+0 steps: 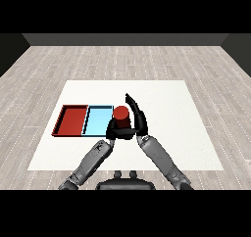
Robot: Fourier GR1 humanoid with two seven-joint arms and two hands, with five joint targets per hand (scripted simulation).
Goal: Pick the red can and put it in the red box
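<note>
One red can [121, 115], plain and cylindrical, upright just beside the light blue tray [98, 119]; left robot hand [119, 131] curled round it; right robot hand [138, 117] fingers curved.

No text, label, brand, number or sign can be read anywhere in the head view. The red can [121, 114] is shown as plain, with no lettering made out on its side or top. Nothing is written on the red tray [71, 121] or the light blue tray [98, 120], and no marking is seen on the white surface [186, 133].
</note>
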